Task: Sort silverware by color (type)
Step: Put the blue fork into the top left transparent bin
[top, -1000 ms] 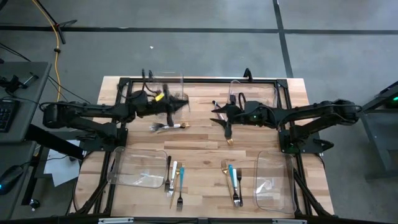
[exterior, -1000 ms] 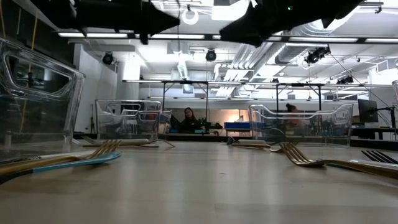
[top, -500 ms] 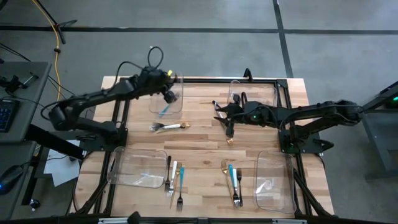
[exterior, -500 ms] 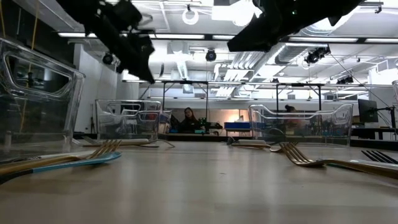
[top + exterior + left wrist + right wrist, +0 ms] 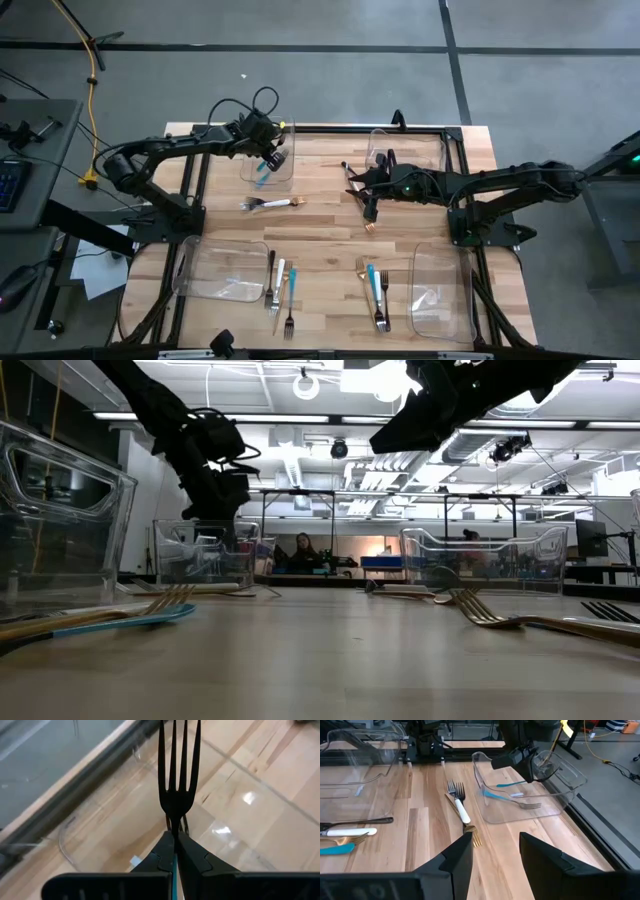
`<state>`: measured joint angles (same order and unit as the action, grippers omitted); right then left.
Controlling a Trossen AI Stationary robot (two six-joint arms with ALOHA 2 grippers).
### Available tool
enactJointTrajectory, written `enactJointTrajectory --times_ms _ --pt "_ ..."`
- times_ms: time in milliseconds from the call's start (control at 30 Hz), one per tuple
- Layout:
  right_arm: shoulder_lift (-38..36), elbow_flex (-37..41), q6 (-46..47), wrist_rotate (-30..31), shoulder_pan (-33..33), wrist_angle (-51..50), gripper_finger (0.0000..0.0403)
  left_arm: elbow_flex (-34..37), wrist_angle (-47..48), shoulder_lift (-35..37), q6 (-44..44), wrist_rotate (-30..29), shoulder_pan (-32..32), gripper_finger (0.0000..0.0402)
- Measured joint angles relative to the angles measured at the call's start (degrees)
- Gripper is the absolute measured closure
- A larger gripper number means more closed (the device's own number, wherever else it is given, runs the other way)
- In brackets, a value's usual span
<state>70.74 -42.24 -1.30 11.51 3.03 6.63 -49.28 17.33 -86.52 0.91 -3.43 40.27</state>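
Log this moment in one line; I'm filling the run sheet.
left gripper: shut on teal fork, over bin | right gripper: open, hovering

Right gripper [image 5: 492, 851]: jaws stood apart over the wooden counter [image 5: 430, 840], nothing between them.
Clear bin [image 5: 555, 795]: held a teal-handled fork [image 5: 512, 800].
Left gripper [image 5: 517, 757]: over that bin, holding a teal-handled utensil [image 5: 510, 784].
White-handled fork [image 5: 460, 806]: beside the bin.
Gold fork [image 5: 476, 839]: tines just ahead of the jaws.
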Motion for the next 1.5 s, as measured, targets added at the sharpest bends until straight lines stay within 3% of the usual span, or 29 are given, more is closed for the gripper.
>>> enactJointTrajectory --times_ms 867,1500 --pt "0.02 -0.02 1.08 -0.04 0.0 0.0 0.0245 0.0 0.51 0.02 -0.71 0.22 0.0 0.0399" --pt "0.02 -0.02 1.09 -0.07 -0.02 -1.05 0.0245 0.0 0.39 0.04 -1.57 0.2 0.0 0.0318"
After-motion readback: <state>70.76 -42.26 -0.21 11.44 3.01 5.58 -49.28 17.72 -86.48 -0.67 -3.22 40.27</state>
